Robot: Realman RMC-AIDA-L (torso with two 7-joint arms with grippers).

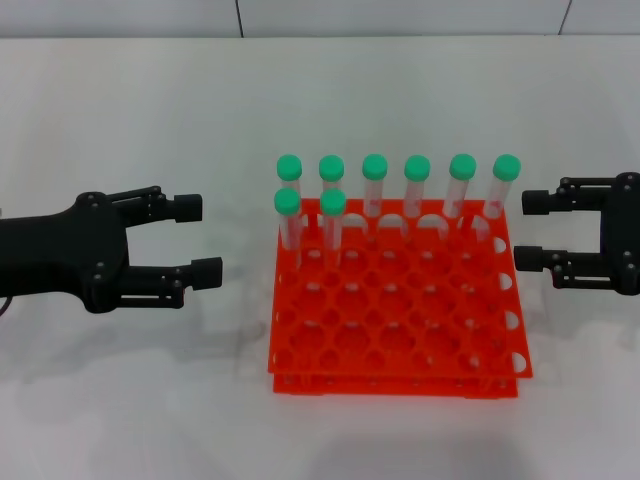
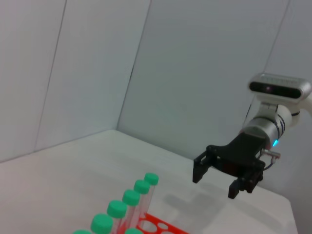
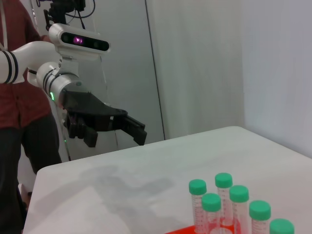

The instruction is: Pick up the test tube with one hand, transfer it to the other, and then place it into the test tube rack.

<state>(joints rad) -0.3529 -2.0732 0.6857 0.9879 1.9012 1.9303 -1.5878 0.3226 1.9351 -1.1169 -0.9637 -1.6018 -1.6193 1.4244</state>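
Note:
The red-orange test tube rack (image 1: 400,372) sits mid-table between my two arms. Several green-capped test tubes (image 1: 416,185) stand upright in it, most along the back row and two (image 1: 333,215) in the second row at the left. I cannot tell which one is the task's tube. My left gripper (image 1: 198,240) hovers open and empty left of the rack; the right wrist view shows it as the left gripper (image 3: 117,139). Right of the rack, my right gripper (image 1: 531,231) is also open and empty, seen again as the right gripper (image 2: 216,184).
White table (image 1: 120,400) all around the rack, with a wall seam behind. A person in a red shirt (image 3: 17,97) stands beyond the table edge behind my left arm. Capped tubes (image 2: 130,199) and tubes (image 3: 229,195) show near both wrist cameras.

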